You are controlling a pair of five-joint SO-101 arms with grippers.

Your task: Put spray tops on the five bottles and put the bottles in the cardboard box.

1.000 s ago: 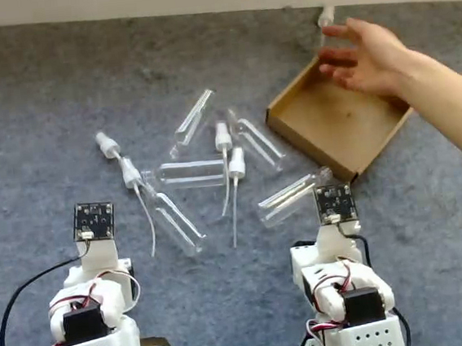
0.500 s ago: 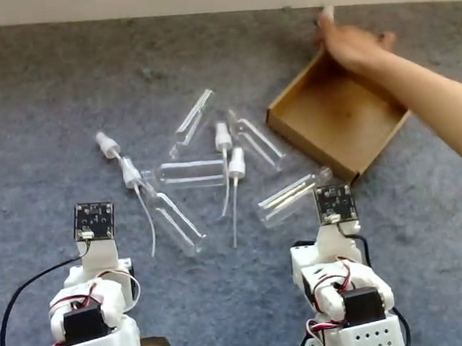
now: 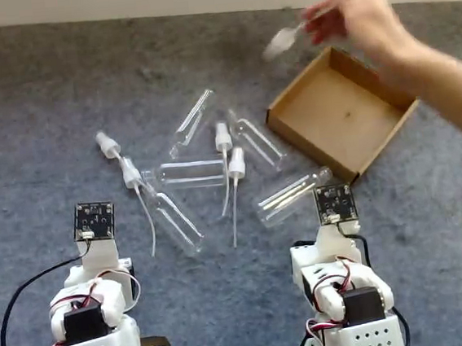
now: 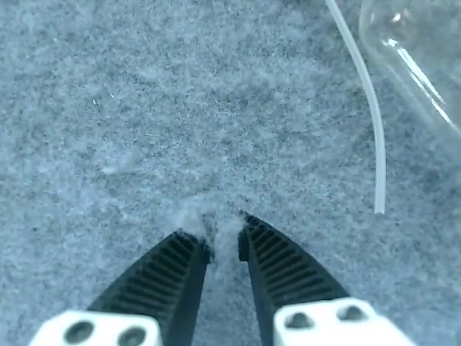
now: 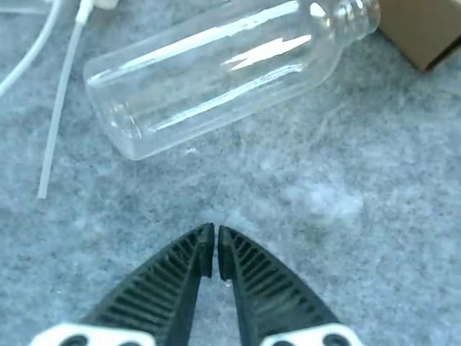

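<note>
Box: cardboard box point(image 3: 336, 118) sits flat on the grey felt counter point(image 3: 34, 85), open side up.
Hand: a person's hand point(image 3: 367, 14) is in the air over the box's far edge, pinching 1 spray top point(image 3: 282, 42). The top is blurred and sticks out past the box's far corner.
Bottles: 5 clear ones, all lying down outside the box with bare necks.
Closest bottle point(image 3: 292, 196): just beside the box's near corner, neck twd it.
2nd bottle point(image 3: 258, 143): near the box's side wall facing the pile.
3rd bottle point(image 3: 193, 123), 4th bottle point(image 3: 192, 173), 5th bottle point(image 3: 174, 219): farther from the box, beyond the 2nd.
Loose tops: 4 on the counter w/ tubes trailing. Top 1 point(image 3: 223, 137) and top 2 point(image 3: 236, 163) lie btwn the 2nd and 4th bottles. Top 3 point(image 3: 130, 173) and top 4 point(image 3: 107, 144) are farthest from the box.
Right gripper point(image 5: 216, 241): over bare felt just short of the closest bottle, near the box's corner. Fingers are closed tip to tip, holding nothing.
Left gripper point(image 4: 223, 238): well apart from the box, past the 5th bottle. Fingers are almost closed w/ a thin gap, holding nothing.
</note>
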